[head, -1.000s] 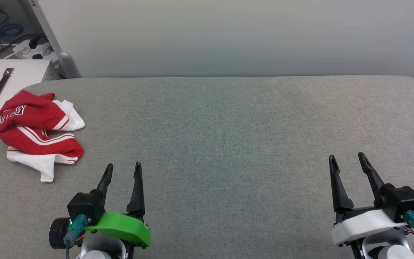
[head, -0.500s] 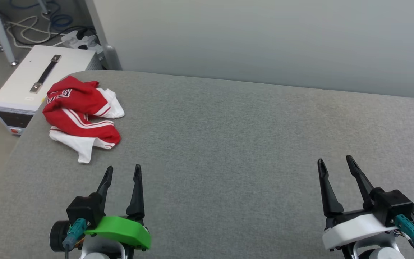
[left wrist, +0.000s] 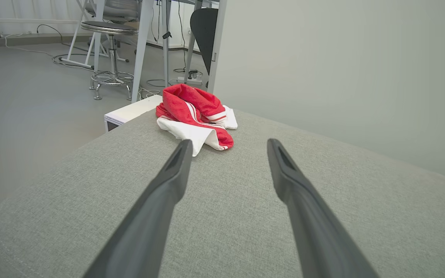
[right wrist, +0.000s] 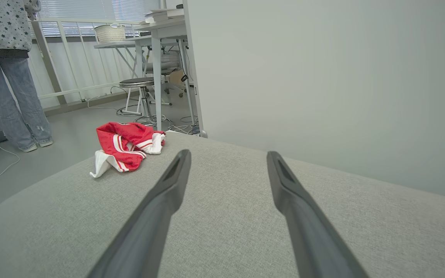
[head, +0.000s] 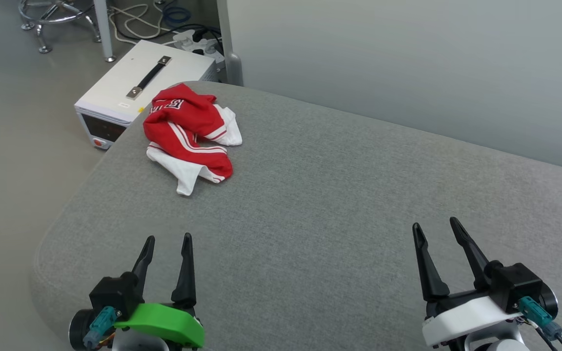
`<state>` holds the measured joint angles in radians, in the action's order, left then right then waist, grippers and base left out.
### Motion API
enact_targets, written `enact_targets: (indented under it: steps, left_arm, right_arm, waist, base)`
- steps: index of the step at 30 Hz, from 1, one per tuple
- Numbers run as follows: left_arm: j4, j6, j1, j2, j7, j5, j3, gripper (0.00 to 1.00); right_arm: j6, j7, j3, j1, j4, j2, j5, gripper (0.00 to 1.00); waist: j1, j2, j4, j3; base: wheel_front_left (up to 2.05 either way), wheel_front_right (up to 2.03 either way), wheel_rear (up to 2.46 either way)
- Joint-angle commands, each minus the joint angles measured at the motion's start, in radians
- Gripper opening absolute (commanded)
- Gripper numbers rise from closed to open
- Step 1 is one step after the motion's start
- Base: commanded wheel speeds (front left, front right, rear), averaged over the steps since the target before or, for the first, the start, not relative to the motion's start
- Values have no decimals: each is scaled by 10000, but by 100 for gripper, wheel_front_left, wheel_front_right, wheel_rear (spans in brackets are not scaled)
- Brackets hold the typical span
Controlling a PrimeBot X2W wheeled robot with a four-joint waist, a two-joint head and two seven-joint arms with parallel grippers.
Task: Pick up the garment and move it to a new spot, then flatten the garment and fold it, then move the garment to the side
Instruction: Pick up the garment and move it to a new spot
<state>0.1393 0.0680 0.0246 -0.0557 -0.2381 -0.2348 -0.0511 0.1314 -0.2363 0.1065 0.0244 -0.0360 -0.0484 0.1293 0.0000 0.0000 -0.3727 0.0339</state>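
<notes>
The garment lies crumpled in a red and white heap near the far left corner of the grey padded table. It also shows ahead of the fingers in the left wrist view, garment, and off to the left in the right wrist view, garment. My left gripper stands open at the lower left, well short of the garment, nothing between its fingers. My right gripper stands open at the lower right, far from the cloth.
A white box with a black handle sits on the floor beside the table's far left corner, with cables and a stool base behind. A grey partition wall runs along the table's far edge. A person's legs stand off left.
The head camera has turned left, so the garment and box now sit nearer the picture's middle. Both grippers stay open and have swung round with the body.
</notes>
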Motion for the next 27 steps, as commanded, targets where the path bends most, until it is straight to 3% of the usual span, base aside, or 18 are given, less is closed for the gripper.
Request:
enact_targets:
  steps: [1,13,21,27]
  left_arm:
    - [29,100,183,52,-111,-66,28,100]
    - [12,201,222,55,-237,-122,103,100]
    - [148,186,-16,55,-237,-232,161,100]
    - [1139,445,-1059,-58,-237,70,303,100]
  right_arm:
    - [-7,-129,71,94,-55,-18,115,100]
    - [-7,-254,186,66,-117,-18,221,100]
    - [-7,-254,-9,-24,60,-18,117,100]
    - [-7,-254,63,-462,135,-18,-295,100]
  waist:
    - [0,0,-514,102]
    - [0,0,-882,127]
    - [0,0,-677,-312]
    - [0,0,-223,-1309]
  base:
    - [0,0,0]
    - [0,0,0]
    - [0,0,0]
    - [0,0,0]
